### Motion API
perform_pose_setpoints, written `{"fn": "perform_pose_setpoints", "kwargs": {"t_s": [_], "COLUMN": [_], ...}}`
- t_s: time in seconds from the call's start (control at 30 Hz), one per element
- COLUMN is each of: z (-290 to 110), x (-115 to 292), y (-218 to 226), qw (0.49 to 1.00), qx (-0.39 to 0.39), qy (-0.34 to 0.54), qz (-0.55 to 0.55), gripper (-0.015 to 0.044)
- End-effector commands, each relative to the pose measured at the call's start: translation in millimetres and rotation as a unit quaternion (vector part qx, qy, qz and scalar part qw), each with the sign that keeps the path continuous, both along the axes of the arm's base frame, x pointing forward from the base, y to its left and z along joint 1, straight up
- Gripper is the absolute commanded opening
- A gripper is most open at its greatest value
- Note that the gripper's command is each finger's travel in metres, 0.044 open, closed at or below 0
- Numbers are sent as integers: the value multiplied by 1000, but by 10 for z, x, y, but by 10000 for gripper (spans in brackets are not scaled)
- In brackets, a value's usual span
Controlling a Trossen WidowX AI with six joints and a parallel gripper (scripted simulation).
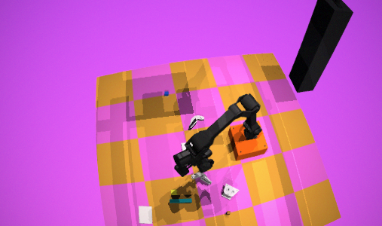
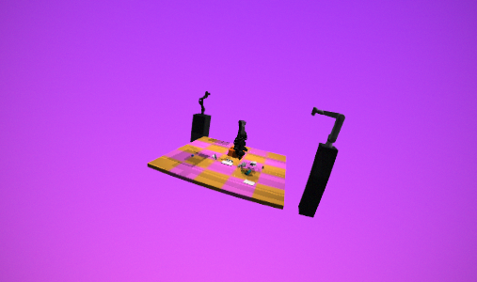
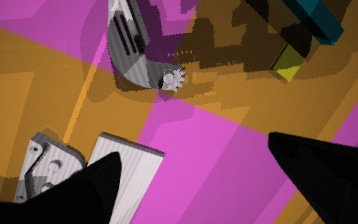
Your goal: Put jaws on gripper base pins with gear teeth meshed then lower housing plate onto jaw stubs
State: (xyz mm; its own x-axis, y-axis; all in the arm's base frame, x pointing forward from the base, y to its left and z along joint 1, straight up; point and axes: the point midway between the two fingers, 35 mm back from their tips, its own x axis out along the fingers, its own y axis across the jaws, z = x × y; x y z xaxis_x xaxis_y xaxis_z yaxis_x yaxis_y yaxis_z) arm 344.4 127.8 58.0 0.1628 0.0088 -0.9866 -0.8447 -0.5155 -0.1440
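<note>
Two pale, toothed jaws, lying apart.

From above, we find one jaw piece left of the arm's base box and the other jaw piece between it and the bar. We record a block just beside the bar. At the wrist view's lower left, we note a plate right of a pinned part.

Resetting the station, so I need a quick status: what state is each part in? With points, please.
Gripper [image 3: 196, 149]: open, nothing held.
Curved white jaw [image 1: 196, 121]: loose on the table.
Toothed jaw [image 1: 202, 178] [image 3: 135, 57]: loose, off any pins.
Pinned base [image 3: 55, 166]: pins bare.
</note>
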Motion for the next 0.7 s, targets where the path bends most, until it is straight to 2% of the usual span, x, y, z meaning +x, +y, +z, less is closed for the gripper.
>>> {"fn": "perform_pose_setpoints", "kwargs": {"t_s": [0.0,0.23,0.37,0.5,0.67], "z": [-4,14,-8,-358,-379], "x": [-217,-608,-618,-633,-635], "y": [165,418,424,418,417], "qw": [999,991,990,990,990], "qx": [0,-5,-5,-5,-5], "qy": [25,67,68,68,68], "qz": [43,118,119,119,119], "gripper": [440,440,440,440,440]}}
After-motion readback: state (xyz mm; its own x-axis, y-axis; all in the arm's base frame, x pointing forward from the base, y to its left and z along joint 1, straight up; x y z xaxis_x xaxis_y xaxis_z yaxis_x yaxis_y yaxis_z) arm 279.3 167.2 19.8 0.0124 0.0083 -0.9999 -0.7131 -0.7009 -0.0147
